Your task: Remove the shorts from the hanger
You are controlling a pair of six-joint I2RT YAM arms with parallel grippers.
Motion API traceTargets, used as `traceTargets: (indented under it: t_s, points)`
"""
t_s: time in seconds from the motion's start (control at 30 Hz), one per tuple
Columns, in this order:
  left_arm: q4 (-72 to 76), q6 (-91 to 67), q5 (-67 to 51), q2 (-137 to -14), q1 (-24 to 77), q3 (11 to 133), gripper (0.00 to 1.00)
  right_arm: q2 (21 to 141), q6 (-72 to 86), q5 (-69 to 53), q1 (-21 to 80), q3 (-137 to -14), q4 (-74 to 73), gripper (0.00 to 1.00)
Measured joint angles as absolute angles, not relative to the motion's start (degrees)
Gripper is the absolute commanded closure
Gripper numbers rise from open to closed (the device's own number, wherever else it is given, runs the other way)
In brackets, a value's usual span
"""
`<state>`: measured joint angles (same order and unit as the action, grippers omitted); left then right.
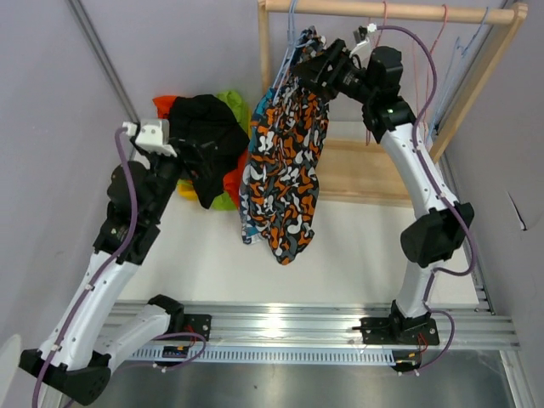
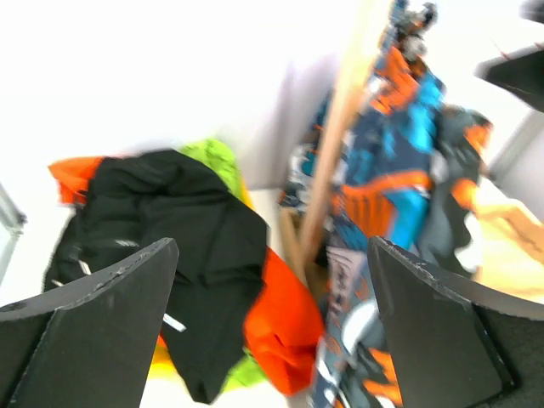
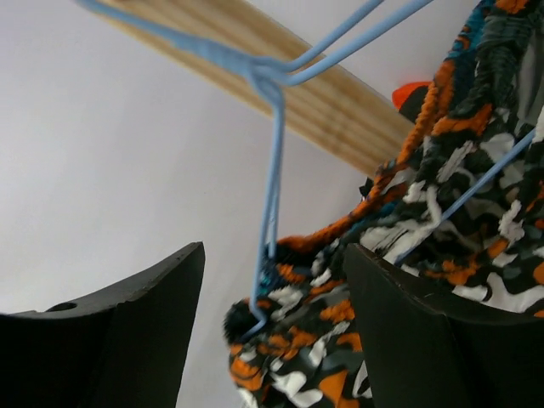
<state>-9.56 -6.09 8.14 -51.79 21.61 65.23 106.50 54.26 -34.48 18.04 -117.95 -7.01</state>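
So the rack (image 1: 391,10) stands at the far right of the table (image 1: 357,246), with its rail running across the top. At the rail's left end, 1 hanger (image 3: 272,170) carries the hanging shorts (image 1: 285,170), which drop down in front of the rack's base. Left of them, a heap of shorts (image 1: 208,136) lies on the table, pairs piled on each other. The left pincer (image 2: 272,246) sits just near-left of the heap. The right pincer (image 3: 274,252) is up at the hanger, with the wire between its fingers. More hangers (image 1: 442,34) hang further right on the rail.
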Motion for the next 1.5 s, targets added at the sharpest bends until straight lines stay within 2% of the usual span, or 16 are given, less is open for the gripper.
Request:
traceTargets:
  t_s: [0.13,0.27,0.3,0.37,0.4,0.5,0.67,0.77,1.13,1.5]
  points:
    - [-10.26,-7.81,8.16,-48.49,22.74,57.32,0.01,111.39,54.28,-32.95,19.68,-123.11,-7.81,0.31]
    - [-13.34,-8.23,8.27,-48.45,22.87,53.01,0.01,113.86,54.02,-31.7,21.74,-127.44,-8.71,0.44]
    - [-13.91,-8.27,8.27,-48.42,22.92,52.82,0.01,114.02,53.89,-31.33,22.17,-128.01,-8.8,0.48]
    - [-14.11,-8.56,8.29,-48.29,22.98,52.82,0.01,114.02,53.52,-30.5,23.05,-128.9,-8.99,0.63]
    - [-14.09,-8.56,8.34,-48.07,23.0,52.82,0.01,114.02,53.39,-30.13,23.38,-129.14,-9.21,0.76]
    - [-14.06,-8.58,8.38,-47.51,23.03,52.82,0.01,114.06,52.93,-28.84,24.18,-129.21,-10.07,0.88]
    - [-14.02,-8.58,8.38,-47.18,23.03,52.8,0.01,114.06,52.62,-25.89,24.6,-129.21,-12.73,0.89]
    - [-13.85,-8.58,8.38,-47.16,23.03,52.34,0.01,113.89,51.92,-24.82,24.64,-129.05,-13.17,1.0]
    - [-14.11,-8.56,7.57,-47.53,23.51,52.58,0.01,109.43,48.93,-21.34,24.67,-127.39,-18.24,1.0]
    - [-14.17,-6.31,8.62,-53.06,38.46,66.02,0.01,102.89,47.59,-20.18,22.26,-127.39,-22.9,1.0]
